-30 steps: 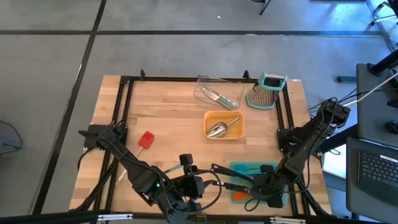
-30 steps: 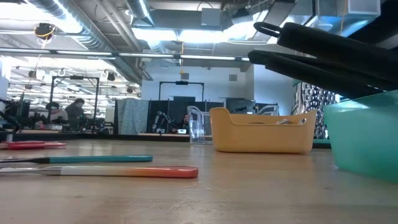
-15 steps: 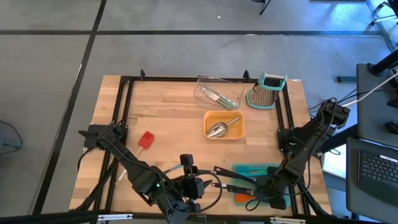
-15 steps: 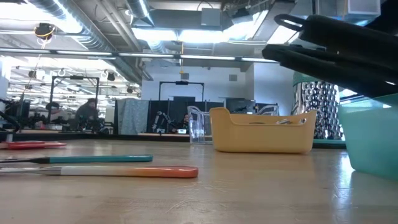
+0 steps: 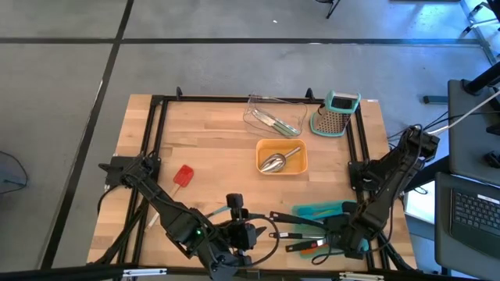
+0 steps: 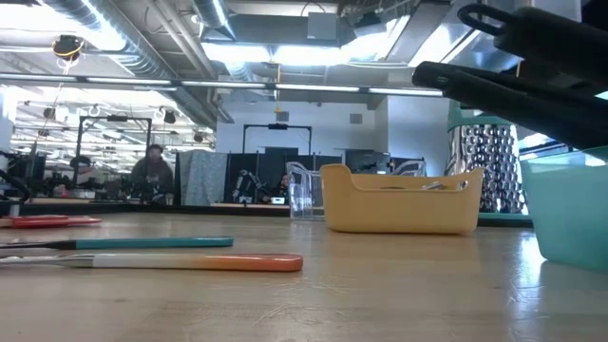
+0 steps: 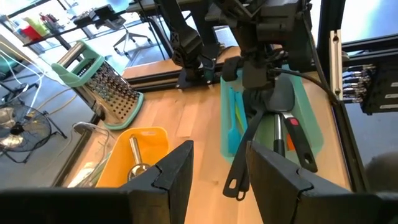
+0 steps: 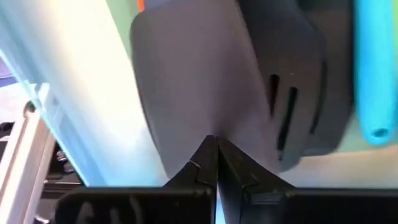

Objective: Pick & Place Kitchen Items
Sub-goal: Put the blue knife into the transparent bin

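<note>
My right gripper (image 5: 344,228) hangs over the teal tray (image 5: 312,211) at the table's near right, shut on nothing, just above a black spatula's blade. The spatula's long handle reaches out toward my left gripper (image 7: 217,180). That gripper stands open at the table's near edge, aimed at the tray, with nothing between its fingers. A slotted black spatula (image 8: 292,93), a blue tool (image 8: 373,62) and a tool with a red patch (image 7: 292,124) lie in the tray. A red spatula (image 5: 183,176) and two long tools with teal (image 6: 152,243) and orange (image 6: 218,262) handles lie flat on the table's left part. My right gripper's two shut fingers are in front of the spatula's grey blade (image 8: 199,93), with nothing between them. The fingers come from above, pointing steeply down. The spatula rests in the tray and slants, its handle's loop end (image 7: 233,186) higher and out past the tray's rim toward my left gripper.
An orange tray (image 5: 301,165) holding a steel scoop (image 5: 273,162) sits mid-table. Behind it are a clear tray (image 5: 254,105) with utensils and a steel grater (image 5: 336,115) with a teal top. A black frame (image 5: 156,125) borders the table. People are in the room beyond.
My right gripper has risen a little over the teal tray and tipped more steeply downward, staying shut on nothing. The spatula's handle has swung upward and toward the table's right edge. The tray has shifted slightly toward the right edge.
</note>
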